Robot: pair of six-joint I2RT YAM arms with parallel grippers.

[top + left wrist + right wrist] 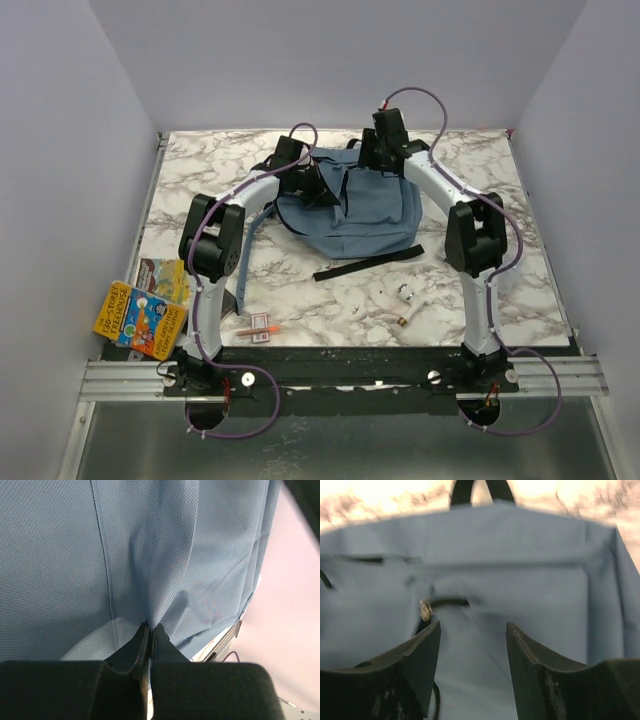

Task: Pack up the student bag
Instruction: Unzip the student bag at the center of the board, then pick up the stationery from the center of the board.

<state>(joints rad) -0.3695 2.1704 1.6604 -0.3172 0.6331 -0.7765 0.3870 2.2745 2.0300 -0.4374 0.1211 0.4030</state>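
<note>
The student bag (350, 215), a dusty-blue backpack, lies at the middle back of the marble table (200, 165). My left gripper (318, 183) is at the bag's upper left. In the left wrist view its jaws (150, 626) are shut on a raised fold of the bag's blue fabric (165, 565). My right gripper (370, 156) hovers over the bag's top edge. In the right wrist view it (472, 626) stands open above the fabric (530, 580) with nothing between its fingers. A pale zip pull (425, 609) sits by its left finger, and a black carry loop (481, 489) shows beyond.
A black webbing strap (368, 263) trails in front of the bag. Colourful books (140, 318) lie at the table's front left corner. A small red-and-white item (259, 326) and small white items (405, 296) rest near the front edge.
</note>
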